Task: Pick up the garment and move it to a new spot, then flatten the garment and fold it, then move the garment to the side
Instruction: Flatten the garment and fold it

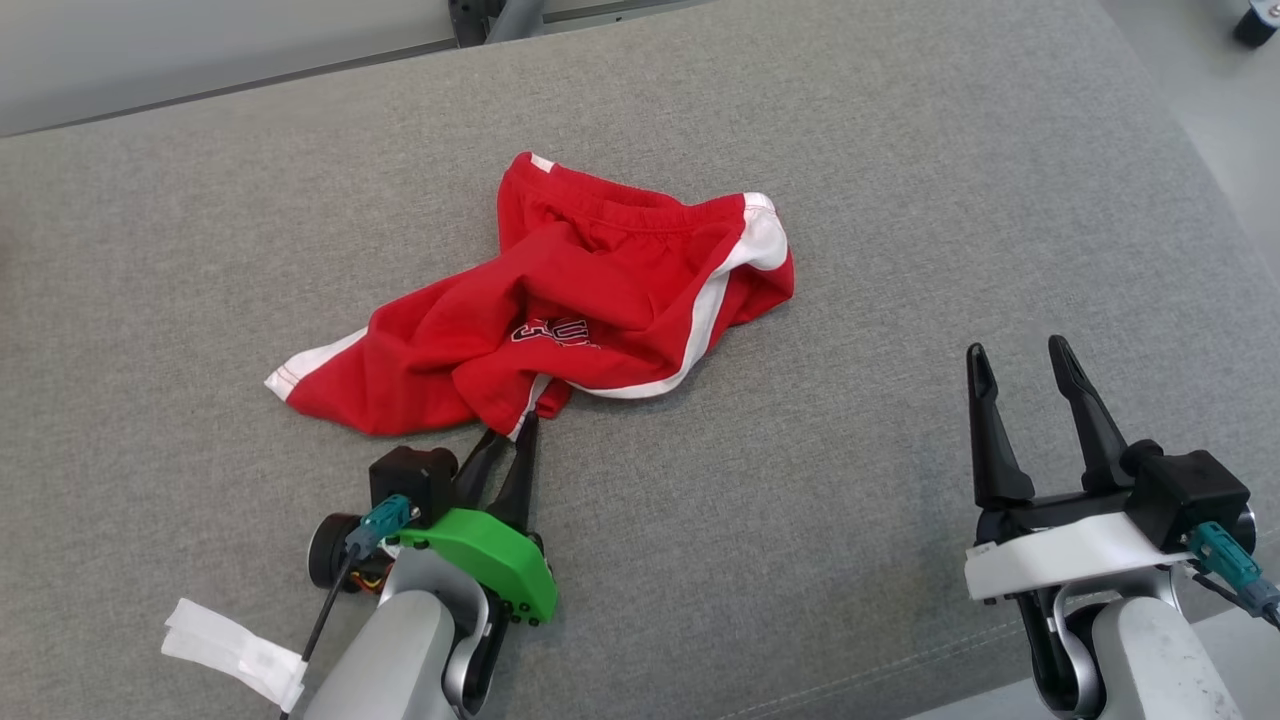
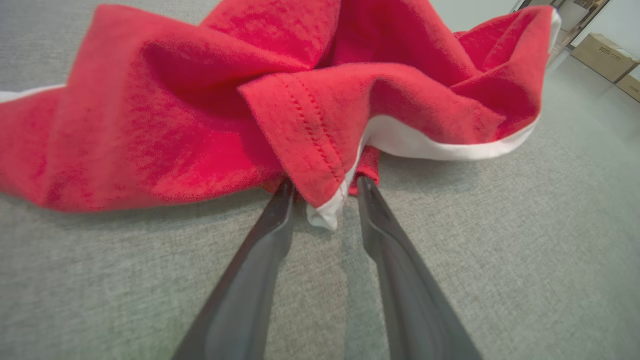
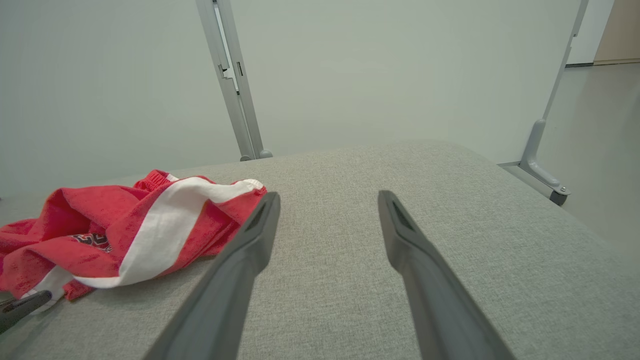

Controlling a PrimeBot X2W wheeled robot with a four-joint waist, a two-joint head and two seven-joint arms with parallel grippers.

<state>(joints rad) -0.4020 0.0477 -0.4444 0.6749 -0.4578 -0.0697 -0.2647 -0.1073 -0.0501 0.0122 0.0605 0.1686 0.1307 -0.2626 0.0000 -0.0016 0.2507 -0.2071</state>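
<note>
Garment (image 1: 600, 290) on grey fabric surface (image 1: 950, 200)

One garment (image 1: 590, 300), one grey cushion (image 1: 900, 150), one left end effector (image 1: 512, 428) and one right end effector (image 1: 1017, 347).

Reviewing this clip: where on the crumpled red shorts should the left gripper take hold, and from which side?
Probably the white-trimmed hem corner of the red shorts, approached low from the robot's near side. It juts out of the heap toward the left gripper, whose fingers straddle it.
</note>
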